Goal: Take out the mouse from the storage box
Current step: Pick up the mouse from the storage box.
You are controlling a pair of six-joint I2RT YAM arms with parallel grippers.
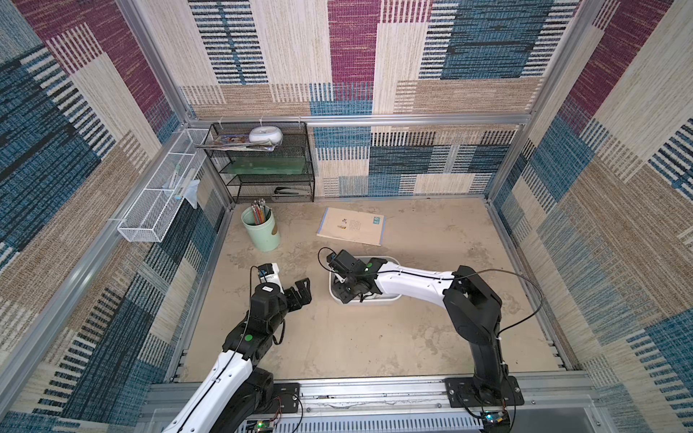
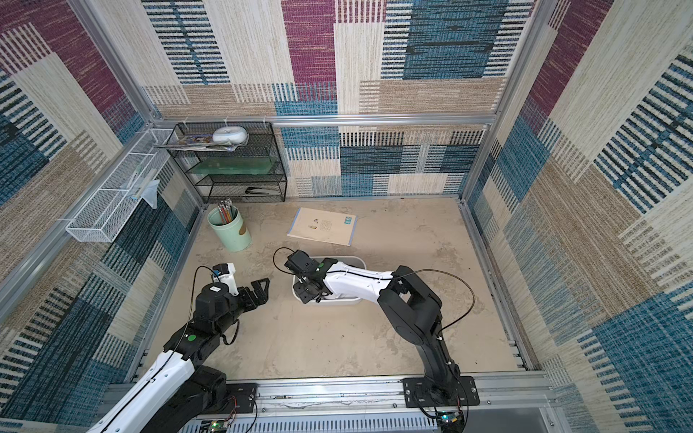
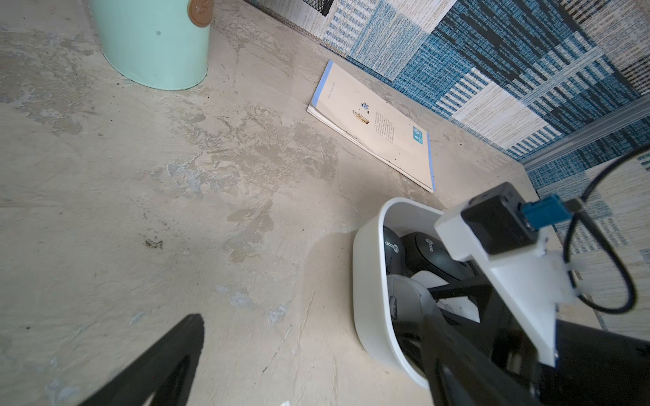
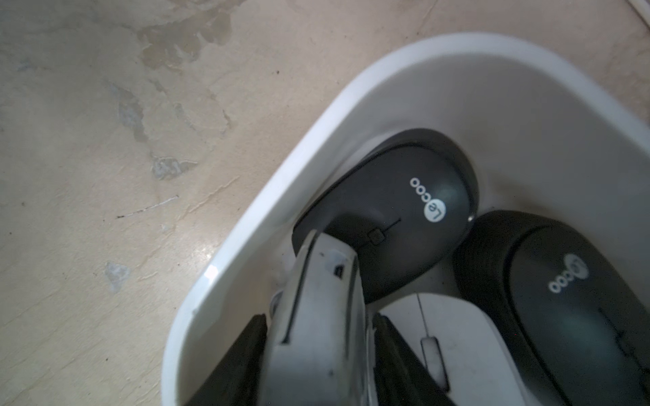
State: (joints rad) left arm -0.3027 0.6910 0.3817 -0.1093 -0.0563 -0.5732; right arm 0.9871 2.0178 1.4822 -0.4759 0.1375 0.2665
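Metal rail (image 1: 375, 390) up front, then a blotchy beige table (image 1: 375, 337) boxed in by patchwork carpet walls (image 1: 352, 56), same in both top views. Left hand (image 1: 304, 293) spread wide, storage box (image 1: 375, 301) mid-table. Left wrist: stained table, notebook (image 3: 380, 130), print unreadable. Right wrist: right hand (image 4: 318, 321) pinching a pale mouse (image 4: 316, 281) inside the box; black mouse (image 4: 404, 211) says "Lecoo".

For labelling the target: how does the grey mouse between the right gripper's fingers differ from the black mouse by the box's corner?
The grey mouse stands on edge; the black mouse lies flat, logo up. The grey mouse sits between the fingers of the right gripper; the black mouse has none around it. Both are inside the storage box.
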